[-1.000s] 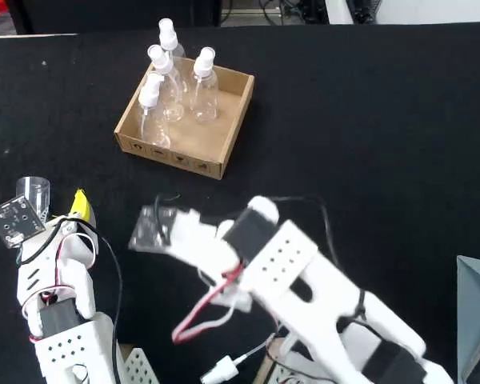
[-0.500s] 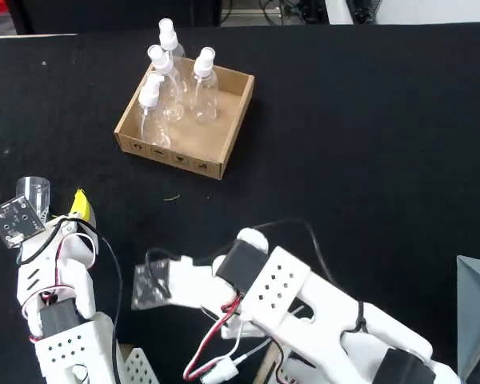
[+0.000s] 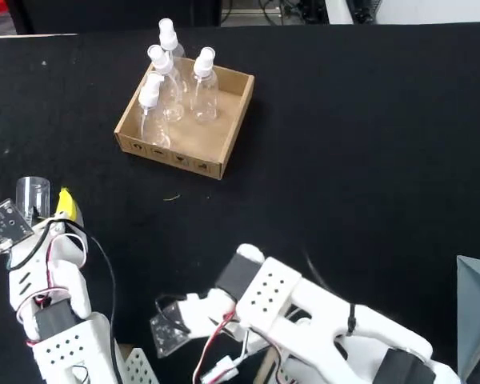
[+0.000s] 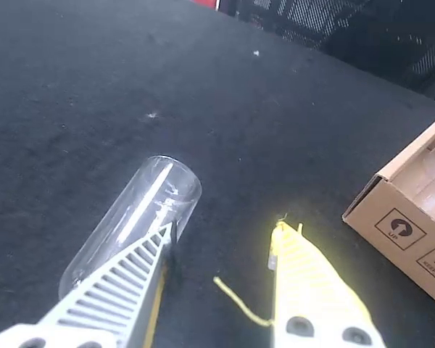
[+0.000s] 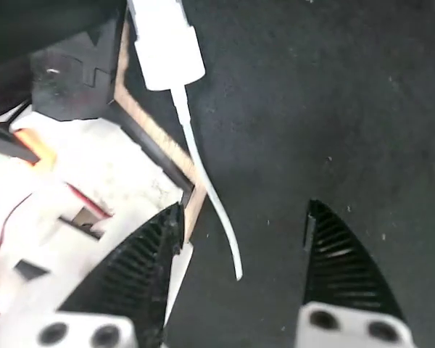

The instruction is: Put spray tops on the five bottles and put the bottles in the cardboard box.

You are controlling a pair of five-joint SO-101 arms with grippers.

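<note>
Toward the far edge of the black cloth-covered surface [image 3: 368, 144], left of its middle, sits the shallow brown cardboard box [image 3: 224, 132]; four clear plastic bottles with white spray tops [image 3: 204, 92] stand upright inside it, gathered toward its far-left corner, while the near-right part of the box floor is bare. Near the left edge lies the fifth clear plastic bottle [image 3: 32, 194], uncapped; the left wrist view shows this bottle [image 4: 130, 217] just outside the white ribbed finger of the left pincer [image 4: 223, 232], not between the fingers; the left pincer [image 3: 48, 202] is open, its yellow finger apart from the white one, bare cloth in the gap, and a corner of the box [image 4: 406, 210] off to one side. At the near edge, the loose white spray top with its thin dip tube [image 5: 167, 43] rests on the cloth; the right pincer [image 5: 245, 210] hangs over the tube's end with its black fingers spread wide, holding nothing; from above, the right pincer [image 3: 166, 334] sits low beside the spray top [image 3: 220, 370].
</note>
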